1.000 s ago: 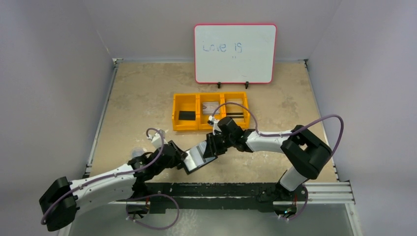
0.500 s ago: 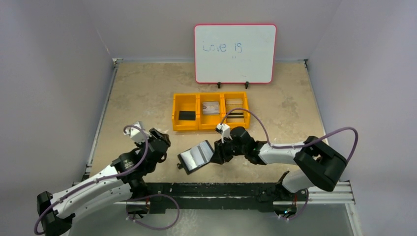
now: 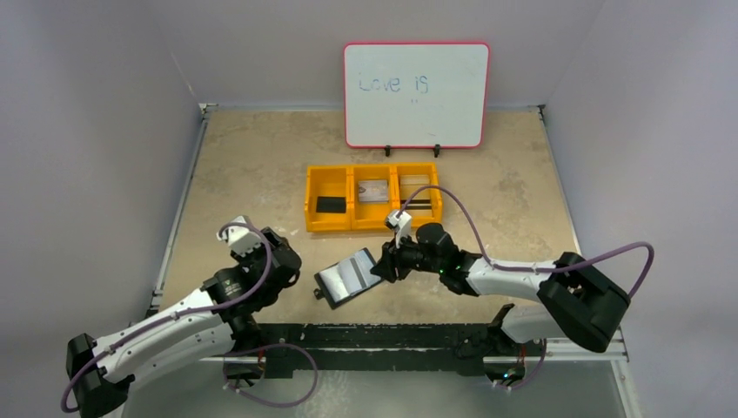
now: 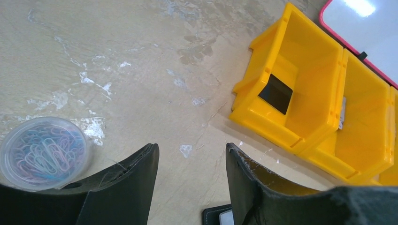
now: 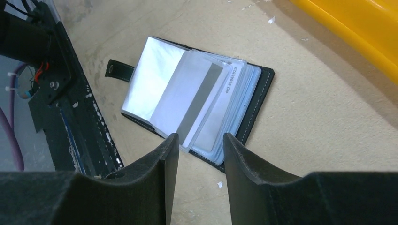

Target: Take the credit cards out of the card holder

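Since a second ago the left arm has lifted away from the wallet's left edge and pulled back to the left, and the right arm has slid nearer. The small black leather-look bifold card holder (image 5: 145,86) hasn't really budged. It lies open and flat on the mottled beige stone-look desk (image 3: 252,165), mid-near, between the two arms. It has a stitched edge, a snap tab sticking out on the left, and a fan of shiny clear plastic pockets.

A thin pale grey credit card (image 5: 199,101) with a darker grey stripe is still tucked in the top pocket.

The right tool (image 5: 201,140) hangs released over the holder's right edge, its matte black fingers apart and gripping nothing. I can't tell if it's touching. The left tool (image 4: 191,150) is also spread wide and empty, well left of the holder.

The yellow moulded plastic three-compartment tray (image 3: 335,222) sits further back. There's a flat black rectangle (image 4: 277,93) in its left bin and a pale card (image 3: 372,190) in the middle one.

A round clear tub of coloured paper clips (image 4: 44,152) sits near left. A red-framed whiteboard (image 3: 416,94) stands at the far edge.
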`<state>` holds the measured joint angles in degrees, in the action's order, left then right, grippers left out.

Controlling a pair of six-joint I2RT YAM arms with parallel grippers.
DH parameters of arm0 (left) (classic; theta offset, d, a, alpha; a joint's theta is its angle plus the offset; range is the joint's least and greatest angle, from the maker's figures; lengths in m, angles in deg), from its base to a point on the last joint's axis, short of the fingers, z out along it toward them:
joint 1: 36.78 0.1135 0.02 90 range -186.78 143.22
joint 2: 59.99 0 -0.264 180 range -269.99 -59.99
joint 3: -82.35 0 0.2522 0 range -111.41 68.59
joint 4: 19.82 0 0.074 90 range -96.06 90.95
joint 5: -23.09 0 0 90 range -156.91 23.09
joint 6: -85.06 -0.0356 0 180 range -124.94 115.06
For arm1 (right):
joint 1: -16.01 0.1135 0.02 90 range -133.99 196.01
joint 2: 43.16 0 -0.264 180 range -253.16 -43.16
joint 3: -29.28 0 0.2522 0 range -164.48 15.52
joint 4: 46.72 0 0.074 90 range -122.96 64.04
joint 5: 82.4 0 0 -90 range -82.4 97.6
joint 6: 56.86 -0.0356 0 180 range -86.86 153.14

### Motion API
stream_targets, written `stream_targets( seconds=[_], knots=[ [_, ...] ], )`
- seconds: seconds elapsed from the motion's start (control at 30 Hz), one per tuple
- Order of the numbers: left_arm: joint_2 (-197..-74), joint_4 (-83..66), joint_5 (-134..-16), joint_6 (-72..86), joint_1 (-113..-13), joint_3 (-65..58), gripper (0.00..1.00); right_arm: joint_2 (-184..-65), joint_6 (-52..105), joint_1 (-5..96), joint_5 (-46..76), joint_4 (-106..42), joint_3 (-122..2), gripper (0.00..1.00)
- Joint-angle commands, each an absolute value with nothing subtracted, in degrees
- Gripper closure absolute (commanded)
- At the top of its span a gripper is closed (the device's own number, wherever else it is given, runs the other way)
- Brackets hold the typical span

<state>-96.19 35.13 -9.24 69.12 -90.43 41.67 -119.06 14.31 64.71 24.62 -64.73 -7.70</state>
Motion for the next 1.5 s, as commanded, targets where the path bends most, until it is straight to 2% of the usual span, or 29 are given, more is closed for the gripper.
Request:
stream_targets(
  seconds=[0.0, 0.27, 0.33, 0.37, 0.53, 0.67, 0.87, 1.47],
  knots=[
    [-97.68, 30.11, -11.19, 64.18, -90.39, 39.03, 0.45, -119.45, 13.29, 64.68, 22.60, -65.12, -11.72, 0.58],
    [-105.17, 20.11, -28.31, 55.67, -90.39, 34.46, 0.45, -126.23, 6.78, 64.66, 26.48, -55.94, -20.42, 0.66],
    [-106.45, 17.74, -34.10, 55.90, -90.38, 34.55, 0.45, -128.71, 4.83, 64.78, 29.58, -55.01, -21.13, 0.75],
    [-107.09, 16.71, -36.61, 55.91, -90.39, 34.80, 0.45, -129.20, 4.10, 64.93, 31.25, -54.73, -21.26, 0.76],
    [-107.65, 9.05, -47.46, 61.01, -90.39, 40.27, 0.48, -128.61, 0.80, 65.26, 32.01, -53.95, -19.36, 0.75],
    [-109.51, -0.01, -54.12, 63.15, -90.39, 44.56, 0.47, -127.92, -0.02, 65.50, 31.88, -51.39, -19.85, 0.69],
    [-117.42, 1.61, -54.59, 66.03, -90.99, 44.61, 0.51, -129.04, -2.88, 65.66, 31.79, -51.86, -18.36, 0.68],
    [-123.44, -7.88, -53.72, 71.31, -93.69, 50.68, 0.52, -135.97, -6.91, 65.87, 31.51, -54.12, -18.33, 0.69]
  ],
)
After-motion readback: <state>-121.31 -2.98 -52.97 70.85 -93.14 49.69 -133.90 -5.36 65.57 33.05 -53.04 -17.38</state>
